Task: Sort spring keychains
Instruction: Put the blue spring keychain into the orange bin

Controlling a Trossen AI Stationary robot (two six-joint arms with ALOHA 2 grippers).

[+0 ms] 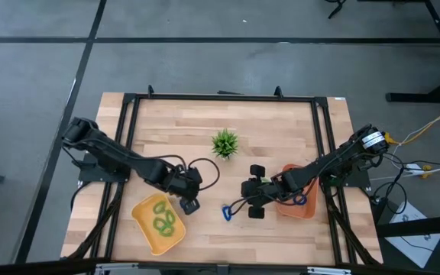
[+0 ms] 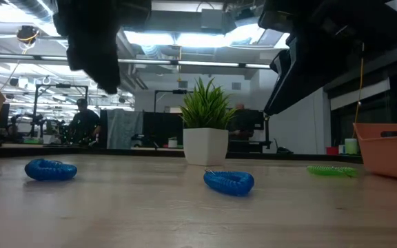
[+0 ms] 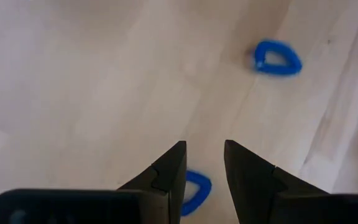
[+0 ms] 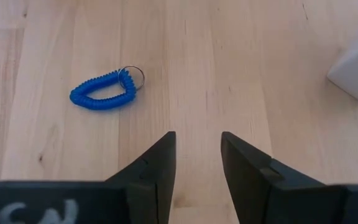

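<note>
The left gripper (image 1: 189, 205), fingers parted and empty, sits lower centre-left of the high view, beside the yellow plastic tray (image 1: 145, 229) holding light green coiled spring keychains (image 1: 164, 219). The right gripper (image 1: 253, 200), also parted and empty, sits lower centre, beside the orange plastic tray (image 1: 305, 213). A bright blue coiled spring keychain (image 1: 226, 211) lies on the light wooden table (image 1: 281, 122) between both grippers.
</note>
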